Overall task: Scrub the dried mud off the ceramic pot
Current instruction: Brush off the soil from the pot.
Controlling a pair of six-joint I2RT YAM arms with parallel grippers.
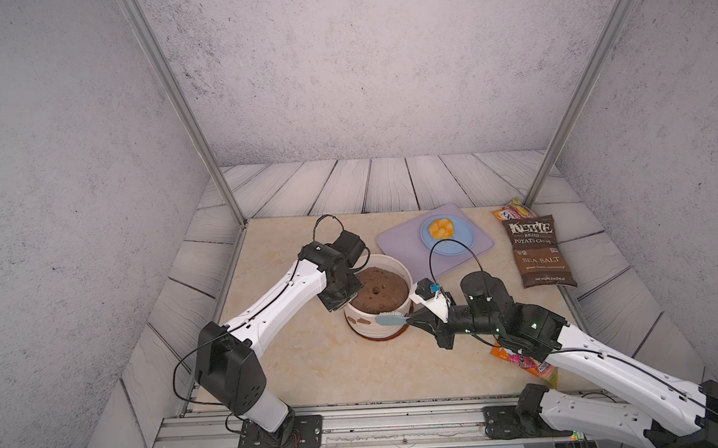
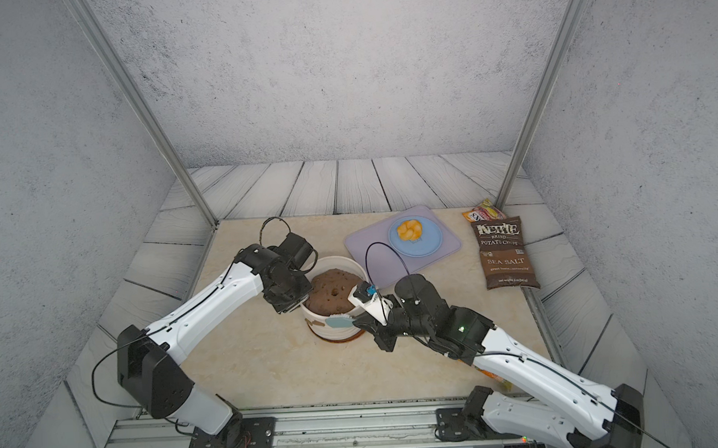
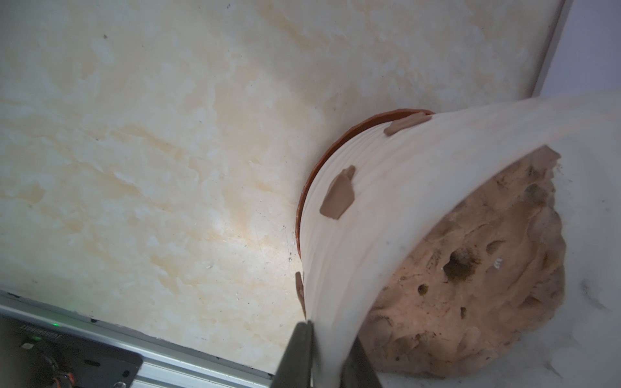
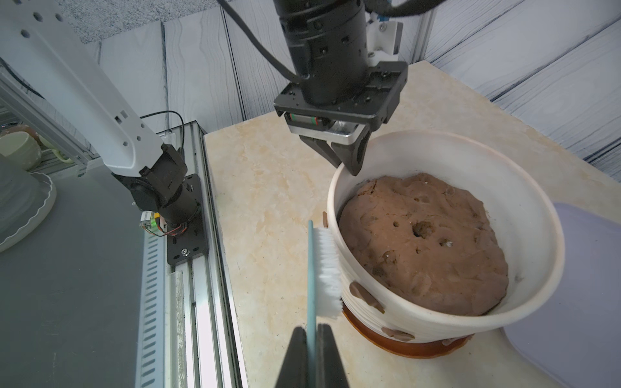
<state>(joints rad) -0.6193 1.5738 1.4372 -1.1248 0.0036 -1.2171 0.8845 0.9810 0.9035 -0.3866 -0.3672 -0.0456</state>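
Observation:
The cream ribbed ceramic pot stands on a brown saucer mid-table, filled with a domed soil mound. Flat brown patches of dried mud stick to its outer wall. My left gripper is shut on the pot's rim, one finger outside and one inside. My right gripper is shut on the handle of a teal brush. The brush's white bristles face the pot's near wall but are not yet on it.
A lilac mat with a blue plate of orange food lies behind the pot. A brown chip bag and a small snack packet lie at the right. Another packet sits under my right arm. A metal rail runs along the front.

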